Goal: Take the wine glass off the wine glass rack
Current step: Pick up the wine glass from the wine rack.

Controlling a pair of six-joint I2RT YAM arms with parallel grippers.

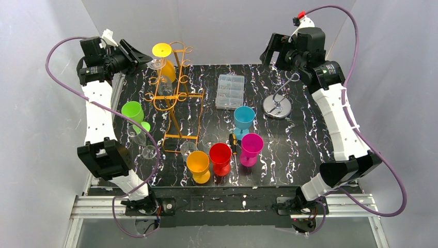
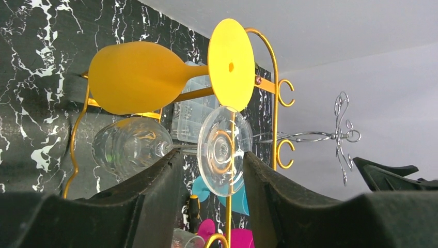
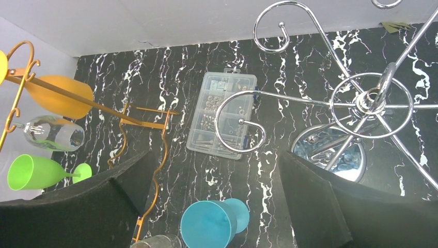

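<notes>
Because the left claw (image 2: pixel 213 157) works close in among wire and glass, hazards are entered beside each item.

1. Desk (image 1: pixel 310 155). Black, white-veined; carries all items.
2. Rack (image 2: pixel 272 108). Orange wire frame; the landmark for this list. Hazard (judged): the frame looks light, so a pull out of line with its rail could drag or tip it.
3. Right claw (image 3: pixel 217 157). Well to the right of the rack, above a chrome stand (image 3: pixel 369 98). Spread wide, holding nothing.
4. Left claw. At the rack's upper end. Half spread, its fingers (image 2: pixel 155 181) on either side of item 6; no pinch is visible yet.
5. Yellow glass (image 2: pixel 137 77). Hangs on the rack just behind item 6. Hazard (judged): moving item 6 backward could knock it loose.
6. Clear wine glass (image 2: pixel 131 147). Hangs on the rack's rail. Its foot (image 2: pixel 224 150) sits between the left claw's fingers, overlapping the right one, and its bowl lies beyond the left one. Hazard (judged): smooth glass gripped at the foot may slip or twist.
</notes>
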